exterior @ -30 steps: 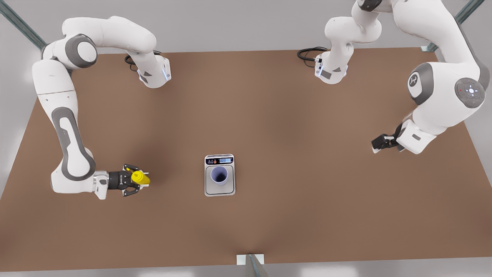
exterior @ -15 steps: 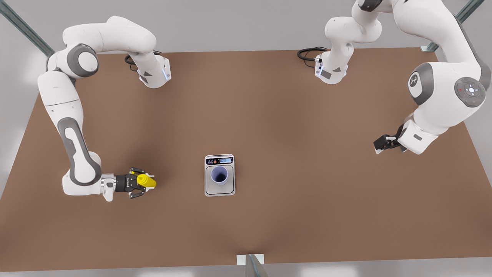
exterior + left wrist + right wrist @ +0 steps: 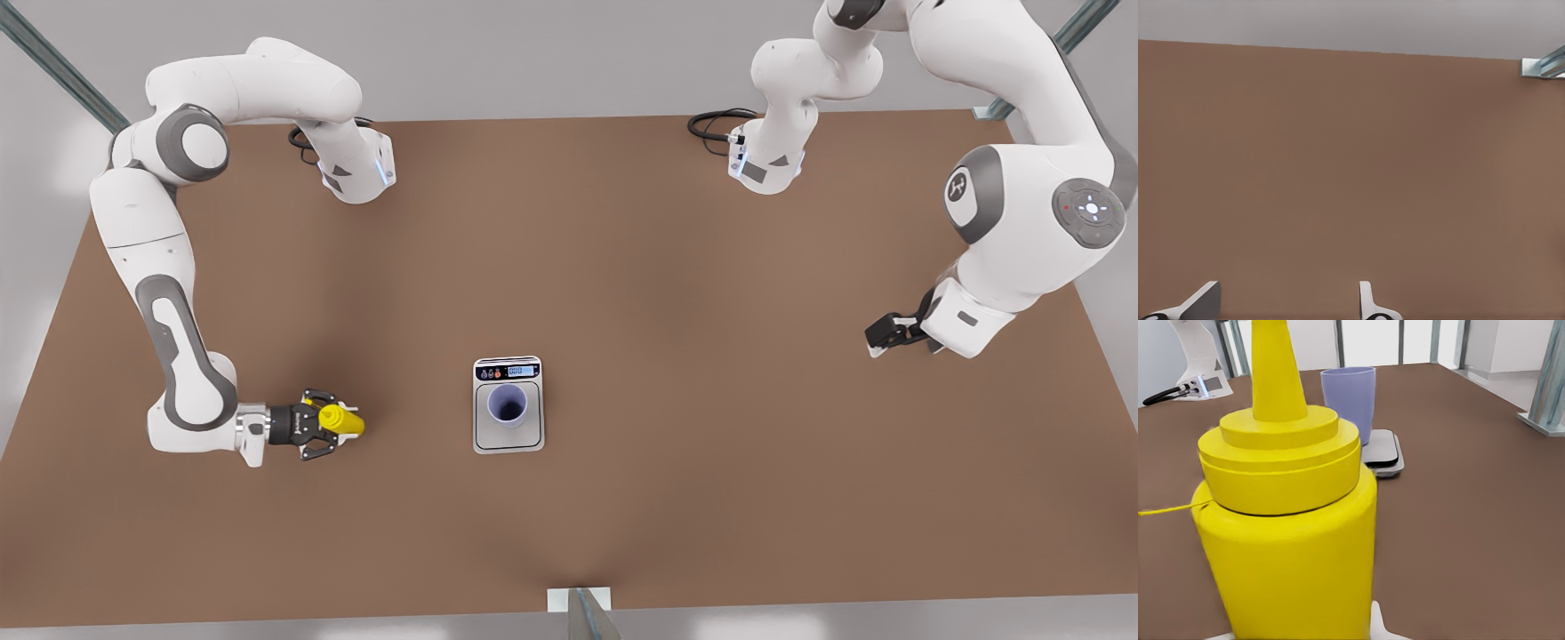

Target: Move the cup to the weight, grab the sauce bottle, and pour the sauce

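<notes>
Cup: pale lavender-blue tapered tumbler (image 3: pixel 508 405), smooth and handleless, stands on the flat silver kitchen scale (image 3: pixel 508 439) — that step looks done.
Bottle: bright yellow cylindrical squeeze bottle (image 3: pixel 340 420) with pointed nozzle, clamped in the right claw (image 3: pixel 322 423), left of the scale and well apart.
Left claw (image 3: pixel 876 340): waiting far right over the brown tabletop (image 3: pixel 622 267), fingers spread, empty.
Remaining: carry across, tip — pour.
</notes>
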`<state>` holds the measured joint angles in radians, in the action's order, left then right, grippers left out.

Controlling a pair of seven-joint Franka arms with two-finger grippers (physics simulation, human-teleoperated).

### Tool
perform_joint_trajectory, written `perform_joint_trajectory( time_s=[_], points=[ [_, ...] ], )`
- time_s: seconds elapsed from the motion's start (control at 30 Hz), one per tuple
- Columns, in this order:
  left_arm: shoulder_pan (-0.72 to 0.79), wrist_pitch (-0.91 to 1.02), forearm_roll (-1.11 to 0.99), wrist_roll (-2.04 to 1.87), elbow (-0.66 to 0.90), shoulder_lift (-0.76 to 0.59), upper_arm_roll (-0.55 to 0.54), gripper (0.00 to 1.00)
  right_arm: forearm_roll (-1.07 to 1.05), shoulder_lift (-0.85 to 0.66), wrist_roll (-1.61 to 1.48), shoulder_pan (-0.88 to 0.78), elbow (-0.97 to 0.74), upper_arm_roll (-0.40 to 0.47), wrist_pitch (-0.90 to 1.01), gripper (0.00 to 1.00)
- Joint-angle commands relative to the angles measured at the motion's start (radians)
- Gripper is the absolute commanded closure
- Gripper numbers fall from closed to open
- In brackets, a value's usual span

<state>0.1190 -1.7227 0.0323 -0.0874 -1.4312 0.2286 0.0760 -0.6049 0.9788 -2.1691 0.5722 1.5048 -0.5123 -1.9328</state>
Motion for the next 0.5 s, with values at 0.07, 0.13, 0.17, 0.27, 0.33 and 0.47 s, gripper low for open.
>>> perform_joint_trajectory(
  time_s=[0.07,0.13,0.17,0.27,0.33,0.47],
  points=[
    [-0.001,0.000,0.000,-0.003,0.003,0.014,-0.001,0.00,0.001,0.000,0.000,0.002,0.000,0.000,0.000,0.30],
    [-0.001,0.002,0.000,-0.005,0.015,0.014,-0.001,0.00,0.001,0.000,0.000,0.002,0.000,0.000,0.000,0.30],
    [0.001,0.002,0.000,-0.005,0.015,0.014,-0.001,0.00,0.001,0.000,0.000,0.002,0.000,0.000,0.000,0.30],
    [0.001,0.000,0.000,-0.005,0.017,0.014,-0.001,0.00,0.001,0.000,0.000,0.002,0.000,0.000,0.000,0.30],
    [0.001,0.000,0.000,-0.005,0.017,0.014,-0.001,0.00,0.001,-0.002,0.002,0.002,0.000,0.000,0.002,0.19],
    [0.001,0.000,0.000,-0.005,0.023,0.015,-0.002,0.00,0.004,-0.005,0.003,0.006,0.000,0.000,0.009,0.00]
  ],
)
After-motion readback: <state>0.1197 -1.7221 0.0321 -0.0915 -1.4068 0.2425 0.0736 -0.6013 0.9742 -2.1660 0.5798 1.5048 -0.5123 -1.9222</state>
